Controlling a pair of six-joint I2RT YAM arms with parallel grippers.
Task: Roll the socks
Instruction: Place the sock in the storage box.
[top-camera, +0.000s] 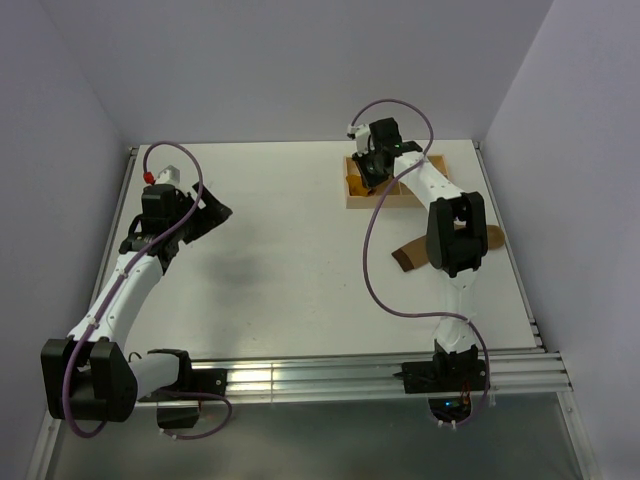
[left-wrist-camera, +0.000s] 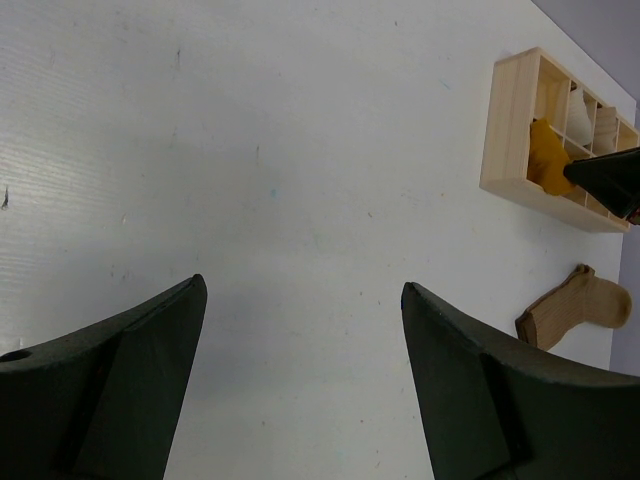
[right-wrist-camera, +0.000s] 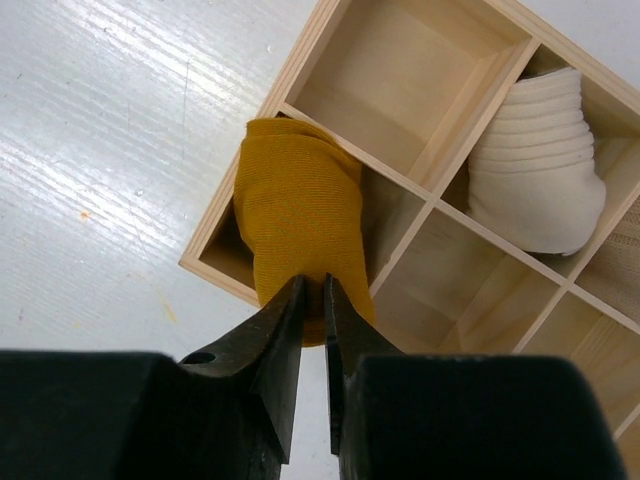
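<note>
Top view: the right end effector (top-camera: 375, 168) sits over a divided wooden box (top-camera: 350, 203), at the mustard-orange sock (top-camera: 355, 184); the tan-brown sock (top-camera: 406, 257) lies flat on the surface (top-camera: 290, 260) in front of the box, partly under the arm; the left end effector (top-camera: 218, 213) hangs well apart from both.

Left wrist: the left end effector (left-wrist-camera: 302, 290) is spread wide and holds nothing; the divided wooden box (left-wrist-camera: 505, 120) is far ahead to its right, and the tan-brown sock (left-wrist-camera: 580, 305) is nearer on the right.

Right wrist: the right end effector (right-wrist-camera: 313, 285) is nearly closed, pinching the near end of the bunched mustard-orange sock (right-wrist-camera: 300, 210); the sock fills a corner compartment of the divided wooden box (right-wrist-camera: 215, 275) just ahead; a cream rolled bundle (right-wrist-camera: 535, 165) is ahead-right.
</note>
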